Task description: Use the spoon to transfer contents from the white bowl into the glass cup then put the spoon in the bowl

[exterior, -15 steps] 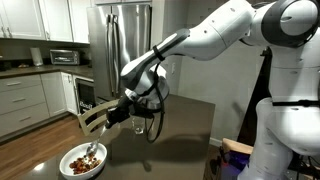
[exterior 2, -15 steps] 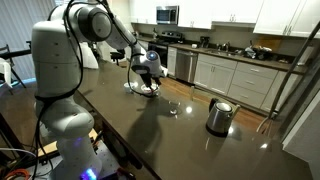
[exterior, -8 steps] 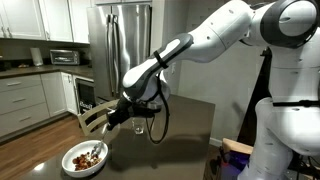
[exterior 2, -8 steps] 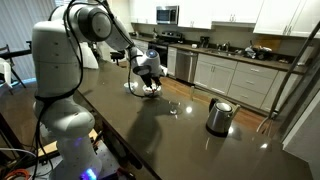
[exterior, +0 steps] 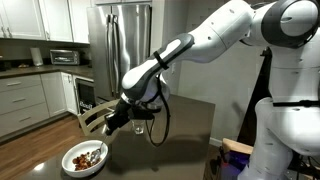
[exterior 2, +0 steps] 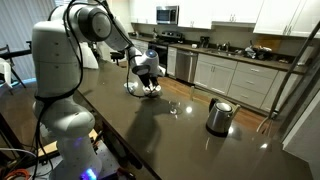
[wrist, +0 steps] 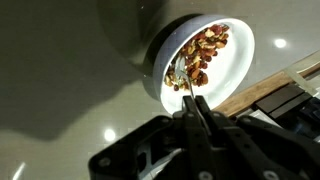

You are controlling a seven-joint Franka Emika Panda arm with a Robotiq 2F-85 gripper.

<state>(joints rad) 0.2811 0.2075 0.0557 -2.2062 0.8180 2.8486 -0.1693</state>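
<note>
The gripper [wrist: 196, 112] has its two fingers pinched fully together on the thin straight handle of the spoon [wrist: 180, 78]. It grips the handle at its upper end, so the silvery scoop reaches down well clear of the fingers. In the wrist view the scoop hangs over the near-left part of the white bowl [wrist: 236, 72], right at the heap of contents [wrist: 205, 50]. Whether it touches the heap or carries any pieces is too small to tell. Holding the handle high probably gives the scoop room to dip and lift without the fingers meeting the rim.

The bowl is round, shallow and smooth, glossy like glazed ceramic. The contents are small lumpy brown and dark bits, dry-looking like cereal or nuts, piled toward the far side with bare white showing to the right. The bowl sits on a dark, polished table [wrist: 60, 60] that mirrors the ceiling lights.

In an exterior view the glass cup [exterior 2: 174, 108], clear, short and without a handle, stands to the right of the bowl and apart from it. A steel kettle [exterior 2: 219, 116] stands farther right. The cup looks empty, so the transfer seems to be at the scooping stage.
</note>
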